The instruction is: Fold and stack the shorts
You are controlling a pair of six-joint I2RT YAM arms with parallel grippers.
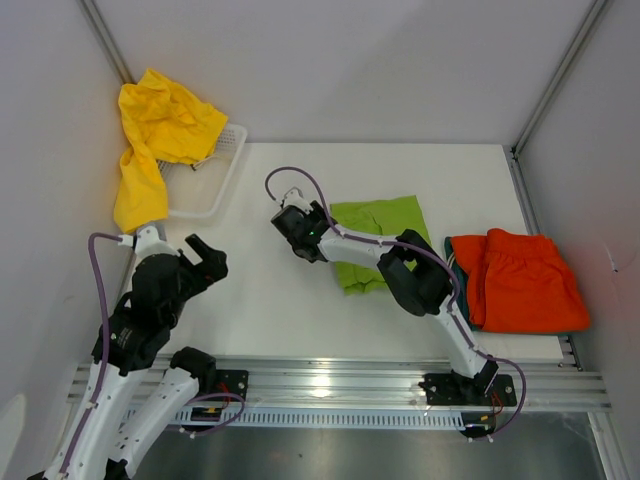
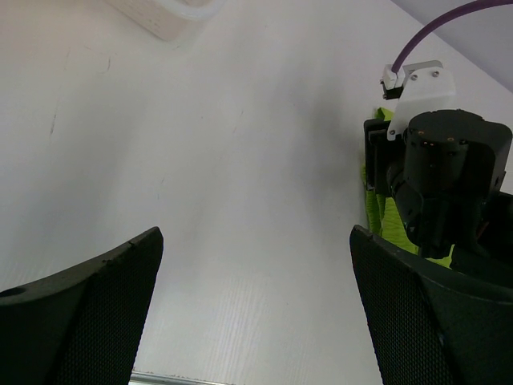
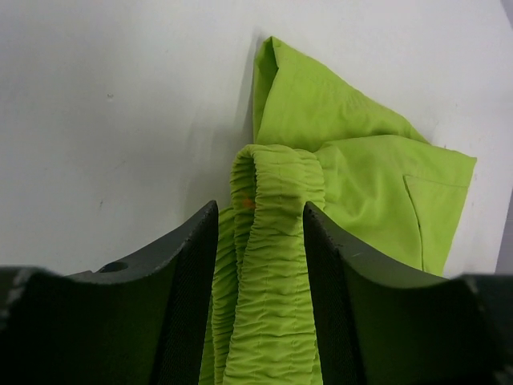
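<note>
Your right fingers point(image 3: 188, 281) flank the waistband of the lime green fabric shorts point(image 3: 361, 160)
Grip — you can't tell; left fingers point(image 2: 88, 313) gape wide.

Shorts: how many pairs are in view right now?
4. Yellow shorts draped over the basket, far left; lime green shorts mid-table, between the right gripper's fingers; orange-red shorts at right, atop dark teal shorts. More may hide beneath.

Bunched lime green shorts point(image 1: 378, 240) mid-table, folded orange-red shorts point(image 1: 525, 280) right, crumpled yellow shorts point(image 1: 155, 140) far left
</note>
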